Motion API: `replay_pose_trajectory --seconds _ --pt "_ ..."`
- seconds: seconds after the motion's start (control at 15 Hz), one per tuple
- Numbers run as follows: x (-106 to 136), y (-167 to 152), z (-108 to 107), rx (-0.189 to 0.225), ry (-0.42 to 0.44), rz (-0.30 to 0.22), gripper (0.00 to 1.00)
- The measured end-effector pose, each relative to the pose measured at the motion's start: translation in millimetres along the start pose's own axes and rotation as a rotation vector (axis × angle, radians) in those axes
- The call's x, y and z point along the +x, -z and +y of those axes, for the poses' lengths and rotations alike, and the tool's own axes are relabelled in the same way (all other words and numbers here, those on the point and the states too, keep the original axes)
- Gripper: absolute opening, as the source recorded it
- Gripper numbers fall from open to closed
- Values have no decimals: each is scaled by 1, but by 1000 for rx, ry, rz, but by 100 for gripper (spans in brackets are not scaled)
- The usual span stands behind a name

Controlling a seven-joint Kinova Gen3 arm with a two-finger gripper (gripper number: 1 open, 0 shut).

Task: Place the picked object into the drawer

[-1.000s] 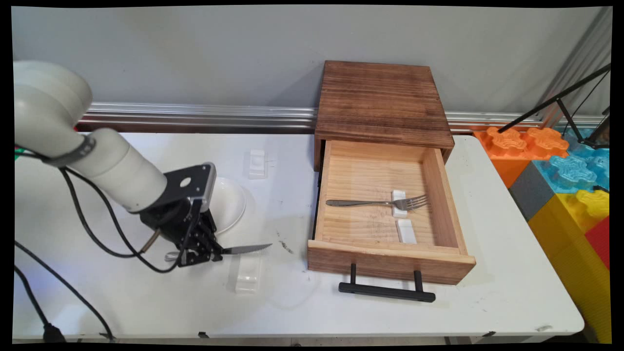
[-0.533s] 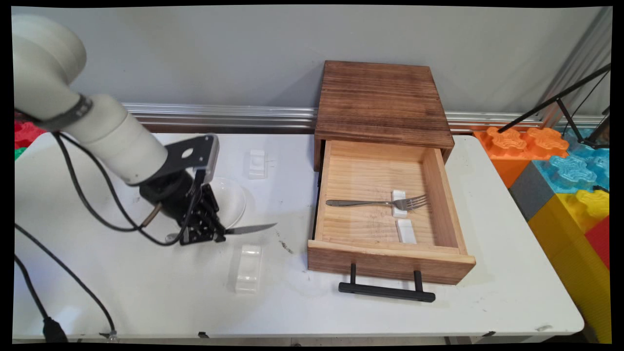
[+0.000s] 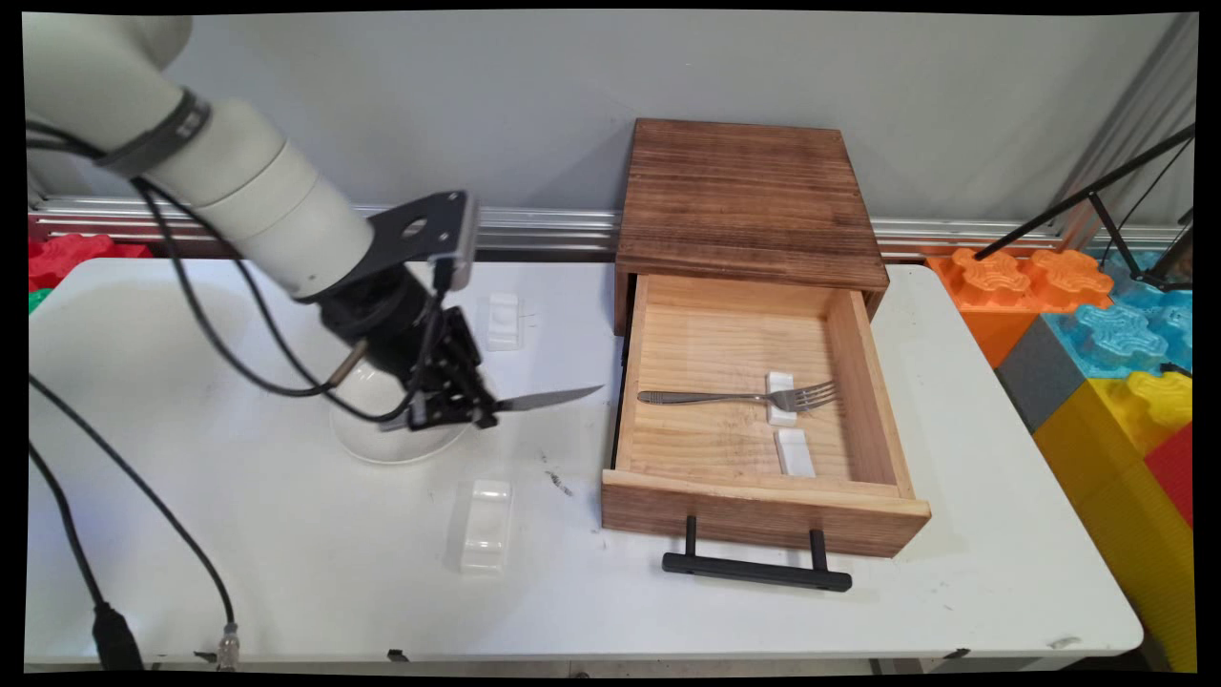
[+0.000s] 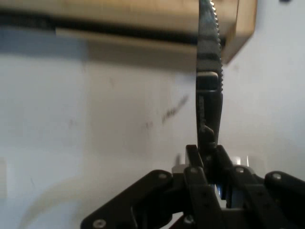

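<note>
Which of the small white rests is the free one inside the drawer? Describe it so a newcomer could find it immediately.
Start at the open wooden drawer pulled out from the dark-topped box. On its floor lie two small white rests: one sits under the fork, and the free rest lies just nearer the drawer's front. Nothing lies on it, unlike its neighbour.

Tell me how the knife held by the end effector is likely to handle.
The knife is probably stiff: its blade sticks out level from the end effector without sagging. The smooth metal, pinched on a narrow part, might slip or pivot. The serrated edge and pointed tip could scratch the drawer ahead.
</note>
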Motion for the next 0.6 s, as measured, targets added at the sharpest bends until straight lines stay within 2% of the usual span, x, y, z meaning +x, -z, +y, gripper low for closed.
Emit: replay_pose_trajectory --seconds 0.33,0.6 --pt "39 -3 -3 -7 -38 51 0" --pt "65 -15 -6 -16 -58 74 0"
